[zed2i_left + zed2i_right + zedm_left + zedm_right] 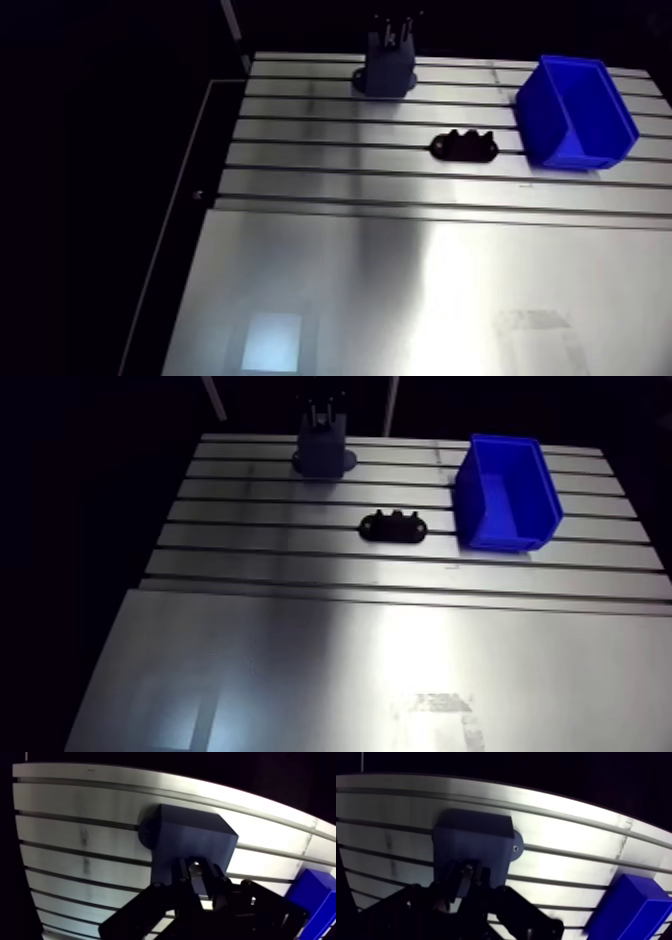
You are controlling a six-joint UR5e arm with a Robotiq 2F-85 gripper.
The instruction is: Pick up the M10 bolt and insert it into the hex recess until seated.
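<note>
my gripper [197, 873] is clamped narrow on the m10 bolt [467, 872], right over the dark block [192, 834] on the slotted table [330, 130]. blue bin [575, 110] well apart.

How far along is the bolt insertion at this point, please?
Done: the pincer is at the dark block. In hand: it looks shut on a metallic shaft, likely the M10 bolt. Left: seating it. I cannot tell from these views whether it is being lifted out or pushed in.
</note>
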